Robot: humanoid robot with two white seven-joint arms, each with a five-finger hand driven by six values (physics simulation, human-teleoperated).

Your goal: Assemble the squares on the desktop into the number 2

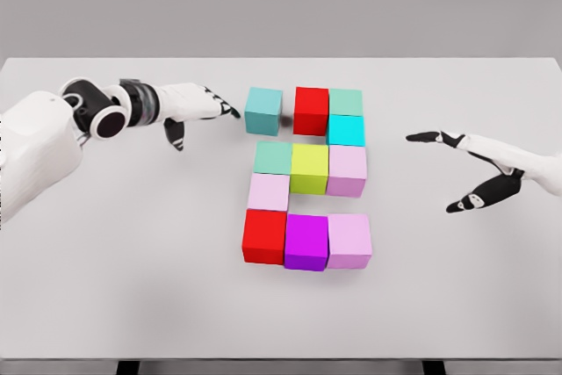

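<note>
1. Teal cube (263, 111) sits at the top-left of the block figure, set slightly apart from the red cube (311, 110) beside it; judged, this gap is the last misfit in the top bar of the 2.
2. Remaining cubes form the rest of the digit near the middle of the desktop (105, 287): green-teal cube (346, 101) and cyan cube (346, 130) on the right side, a middle row, a pale pink cube (269, 191) on the left, and a bottom row.
3. Left hand (195, 104) lies just left of the teal cube, fingers extended and holding nothing, fingertips near its left face; contact cannot be confirmed.
4. Right hand (479, 169) hovers well apart toward the right edge, fingers spread, empty.
</note>
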